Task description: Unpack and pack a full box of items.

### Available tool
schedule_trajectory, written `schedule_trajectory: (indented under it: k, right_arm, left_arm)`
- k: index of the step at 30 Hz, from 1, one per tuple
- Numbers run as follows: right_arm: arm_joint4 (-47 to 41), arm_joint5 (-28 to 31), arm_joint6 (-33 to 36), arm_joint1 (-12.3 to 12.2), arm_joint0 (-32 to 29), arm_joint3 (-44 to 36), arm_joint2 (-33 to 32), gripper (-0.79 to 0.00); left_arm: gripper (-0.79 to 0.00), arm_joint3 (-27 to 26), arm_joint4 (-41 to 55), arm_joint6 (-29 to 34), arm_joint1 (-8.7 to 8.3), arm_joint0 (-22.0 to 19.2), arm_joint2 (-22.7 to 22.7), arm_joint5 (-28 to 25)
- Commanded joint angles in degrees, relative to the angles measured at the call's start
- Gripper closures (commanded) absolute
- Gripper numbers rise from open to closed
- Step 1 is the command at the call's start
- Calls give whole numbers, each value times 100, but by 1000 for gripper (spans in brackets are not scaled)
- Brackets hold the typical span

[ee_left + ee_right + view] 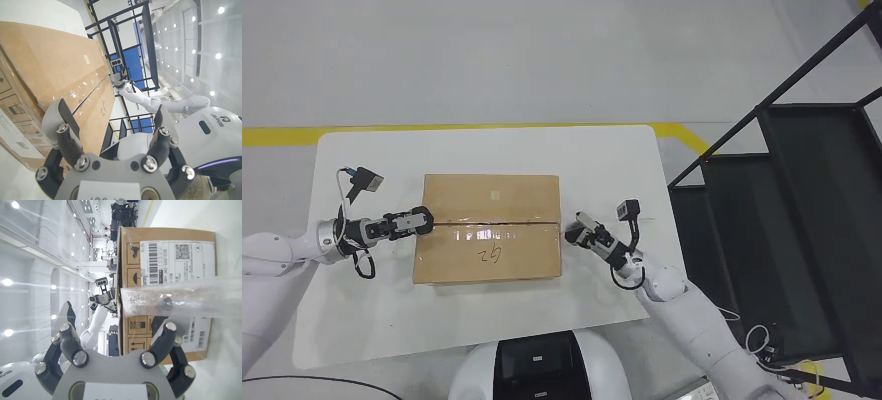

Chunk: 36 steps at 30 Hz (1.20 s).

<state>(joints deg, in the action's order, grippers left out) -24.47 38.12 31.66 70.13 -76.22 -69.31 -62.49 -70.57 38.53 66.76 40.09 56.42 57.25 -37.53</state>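
Box [492,228] betw. L end effector [426,219], R end effector [574,232], both open

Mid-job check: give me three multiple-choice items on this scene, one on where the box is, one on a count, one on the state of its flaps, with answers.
1. Where does the box stand?
A. On the white table, between the left gripper and the right gripper
B. On a chair
C. On the floor

2. How many boxes are on the table?
A. Three
B. One
C. Two

3. How are the box's top flaps?
A. Folded wide open
B. Cut off
C. Shut, with clear tape along the seam

Answers: 1 A, the top view shows a gripper at each end of it; 2 B, a single carton stands there; 3 C, both flaps lie flat and meet at the seam.
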Motion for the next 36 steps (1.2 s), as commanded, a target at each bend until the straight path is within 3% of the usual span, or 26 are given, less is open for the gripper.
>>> schedule_trajectory:
  k: [1,12,24,36]
  right_arm:
    - [57,118,-56,8,-5,-7,-7,-785]
    - [595,475,-195,-38,-257,-581,-232,-785]
    - [1268,219,-281,-77,-328,-1258,-363,-785]
    - [1779,-201,-241,-49,-101,-1406,-185,-785]
  left_arm:
    - [-785,0,0,0,0,0,0,0]
    - [-785,0,0,0,0,0,0,0]
    - [-785,0,0,0,0,0,0,0]
    - [-785,0,0,0,0,0,0,0]
